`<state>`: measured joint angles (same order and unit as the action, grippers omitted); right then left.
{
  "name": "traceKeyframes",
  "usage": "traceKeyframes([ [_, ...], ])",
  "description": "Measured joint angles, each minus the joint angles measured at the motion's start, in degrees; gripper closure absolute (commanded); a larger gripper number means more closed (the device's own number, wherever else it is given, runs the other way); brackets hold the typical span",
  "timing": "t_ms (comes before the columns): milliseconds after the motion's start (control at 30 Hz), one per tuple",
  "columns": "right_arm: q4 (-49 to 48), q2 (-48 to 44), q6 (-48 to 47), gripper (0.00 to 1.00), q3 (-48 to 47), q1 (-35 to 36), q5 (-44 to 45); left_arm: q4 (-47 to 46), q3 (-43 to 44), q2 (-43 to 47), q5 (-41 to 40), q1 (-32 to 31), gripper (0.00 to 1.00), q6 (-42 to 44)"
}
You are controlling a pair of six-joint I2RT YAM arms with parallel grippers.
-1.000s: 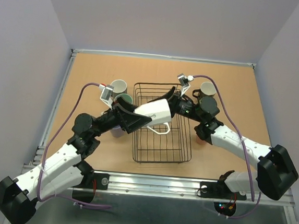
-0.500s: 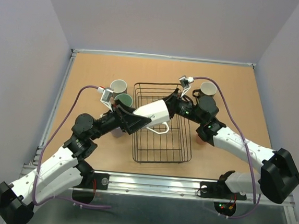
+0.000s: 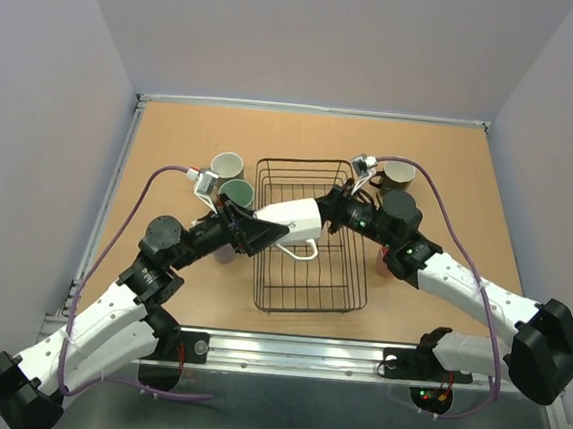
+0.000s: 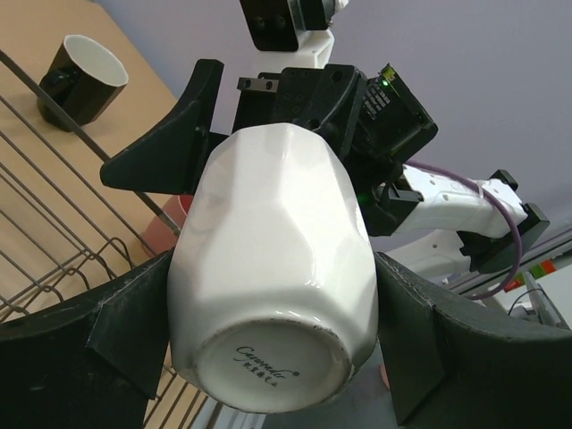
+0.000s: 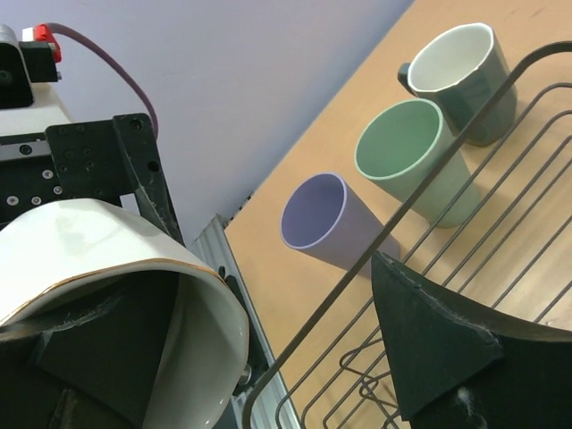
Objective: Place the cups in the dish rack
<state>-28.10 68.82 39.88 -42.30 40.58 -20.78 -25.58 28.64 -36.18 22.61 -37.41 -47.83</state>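
Observation:
My left gripper (image 3: 284, 224) is shut on the white mug (image 3: 294, 217), holding it on its side above the dish rack (image 3: 345, 292), handle hanging down. In the left wrist view the mug's base (image 4: 268, 366) faces the camera between my fingers (image 4: 420, 331). My right gripper (image 3: 333, 211) is open at the mug's mouth. In the right wrist view one finger (image 5: 98, 353) sits inside the mug's rim (image 5: 210, 331) and the other finger (image 5: 429, 349) stands well apart over the rack wires (image 5: 500, 232).
The grey mug (image 3: 228, 163), green tumbler (image 3: 236, 189) and lavender tumbler (image 3: 225, 253) stand left of the rack. The black mug (image 3: 399, 170) and the red-pink tumbler (image 3: 382, 267), mostly hidden by my right arm, stand on its right.
My right gripper has shifted slightly right at the mug's mouth, its elbow swinging out to the right. The left gripper has lowered the mug slightly and tipped it more level.

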Motion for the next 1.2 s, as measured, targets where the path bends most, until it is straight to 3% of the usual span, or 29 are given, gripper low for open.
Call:
traceKeyframes([
  [733, 22.1, -7.6, -6.0, 0.06, 0.0, 0.3, 30.4, 13.0, 3.8, -4.3, -12.0, 0.7, 1.0, 9.6],
  [1000, 30.1, -13.8, -5.6, 0.06, 0.0, 0.3, 38.5, 20.5, 15.4, -16.5, -14.6, 0.7, 1.0, 16.0],
  [1200, 33.8, -18.5, -5.4, 0.07, 0.0, 0.3, 39.6, 28.2, 28.0, -28.8, -18.7, 0.7, 1.0, 22.6],
])
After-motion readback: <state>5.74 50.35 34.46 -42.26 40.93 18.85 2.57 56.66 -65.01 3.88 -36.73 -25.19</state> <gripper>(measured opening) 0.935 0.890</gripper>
